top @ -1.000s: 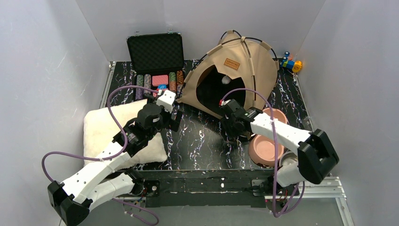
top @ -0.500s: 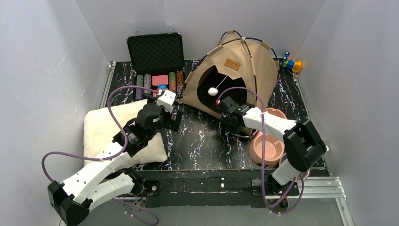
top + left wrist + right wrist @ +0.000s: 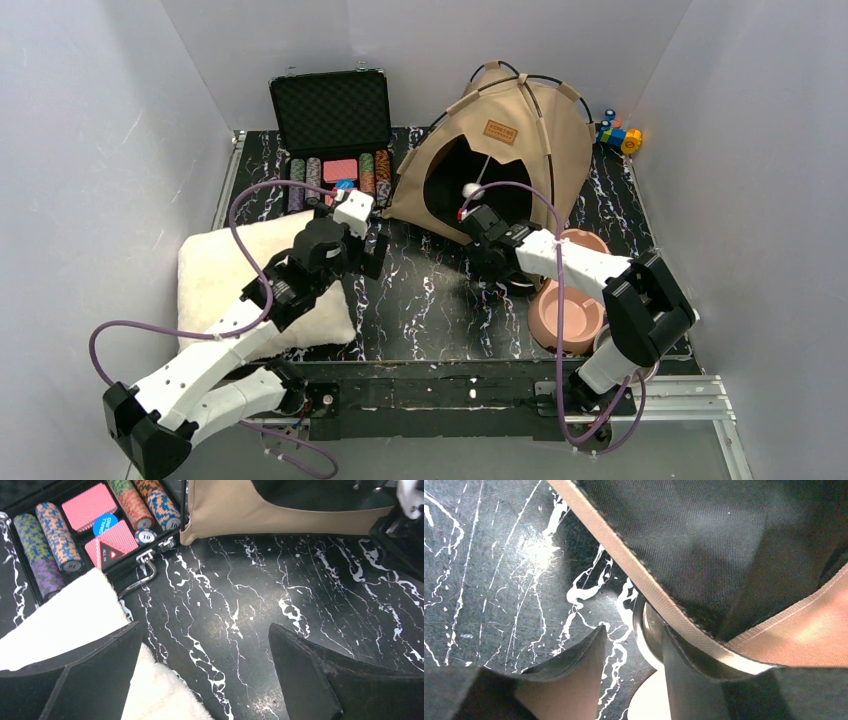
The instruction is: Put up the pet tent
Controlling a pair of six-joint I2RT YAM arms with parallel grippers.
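The pet tent [image 3: 545, 140] stands upright at the back right: tan canvas, black poles, a brown label [image 3: 500, 131]. Its cat-head doorway faces front-left, and a white pom-pom [image 3: 468, 189] hangs in it. My right gripper [image 3: 478, 222] is at the doorway's bottom edge. In the right wrist view the gripper [image 3: 633, 630] is open, with table and a metal bowl rim in the gap. The tent's tan hem [image 3: 634, 575] lies across the right finger [image 3: 689, 680]. My left gripper [image 3: 365, 238] hangs wide open left of the tent, and in its own view [image 3: 205, 627] it is above bare table.
An open poker chip case [image 3: 335, 140] sits at the back left, close to the tent's left corner [image 3: 240, 505]. A fluffy cream cushion [image 3: 220, 270] lies under the left arm. Pink bowls [image 3: 565, 315] stand by the right arm, and a metal bowl rim [image 3: 644, 630] shows under the hem. A small toy [image 3: 620, 135] sits in the back right corner.
The tent's front has shifted slightly, with the pom-pom swinging. My right arm has reached in toward the doorway's bottom edge. The left arm has stayed still.
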